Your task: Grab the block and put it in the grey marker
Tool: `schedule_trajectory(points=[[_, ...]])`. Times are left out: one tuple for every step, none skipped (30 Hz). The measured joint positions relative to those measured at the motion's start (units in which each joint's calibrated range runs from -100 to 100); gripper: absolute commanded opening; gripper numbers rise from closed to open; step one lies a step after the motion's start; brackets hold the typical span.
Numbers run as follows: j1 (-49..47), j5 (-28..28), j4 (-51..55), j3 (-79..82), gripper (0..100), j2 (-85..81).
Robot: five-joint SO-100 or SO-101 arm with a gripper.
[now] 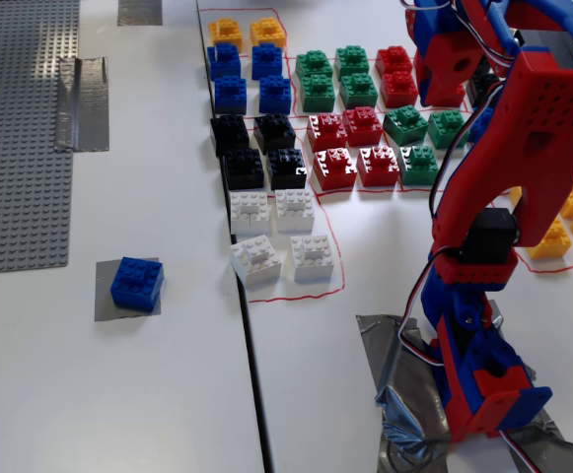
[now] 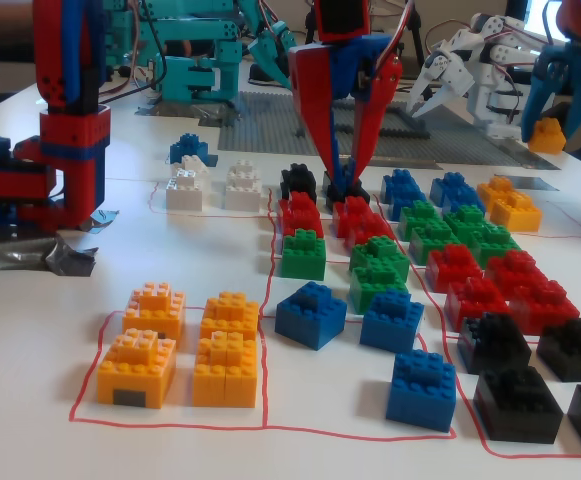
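White tabletop (image 1: 168,394) carries sorted rows of bricks. Jaws (image 2: 341,178) hang parted and empty, tips down among black and red bricks. Block (image 1: 137,284) sits on the grey marker (image 1: 104,305), well apart from the jaws.

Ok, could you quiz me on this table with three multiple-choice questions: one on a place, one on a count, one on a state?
1. Where is the lone blue block?
A. On the square grey tape patch
B. On the studded baseplate
C. Among the white bricks

2. How many white bricks lie beside the black ones?
A. Two
B. Four
C. Six

3. What is the blue block's state?
A. Gripped and lifted
B. Lying flat, untouched
C. Tipped on its side

Answers:
1. A: the blue block rests on the grey tape patch.
2. B: a fixed view shows four white bricks.
3. B: it sits studs up, while the hand is far away over the sorted bricks.
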Motion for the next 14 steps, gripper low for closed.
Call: schedule_trajectory(points=[[0.00,-0.24,0.00,0.00,0,0.00],[0.00,-0.44,0.00,0.00,0,0.00],[-0.07,-0.78,0.00,0.00,0,0.00],[-0.07,-1.03,0.00,0.00,0,0.00],[-0.07,-1.12,0.00,0.00,0,0.00],[-0.07,-1.27,0.00,0.00,0,0.00],[-0.07,-1.71,0.00,0.00,0,0.00],[-0.07,-2.20,0.00,0.00,0,0.00],[0.00,-2.64,0.00,0.00,0,0.00],[0.00,-3.27,0.00,0.00,0,0.00],[0.00,-3.76,0.00,0.00,0,0.00],[-0.07,-4.25,0.00,0.54,0,-0.08],[-0.07,-4.69,-0.24,1.45,0,-0.33],[-0.07,-5.23,-0.49,2.09,0,-0.33]])
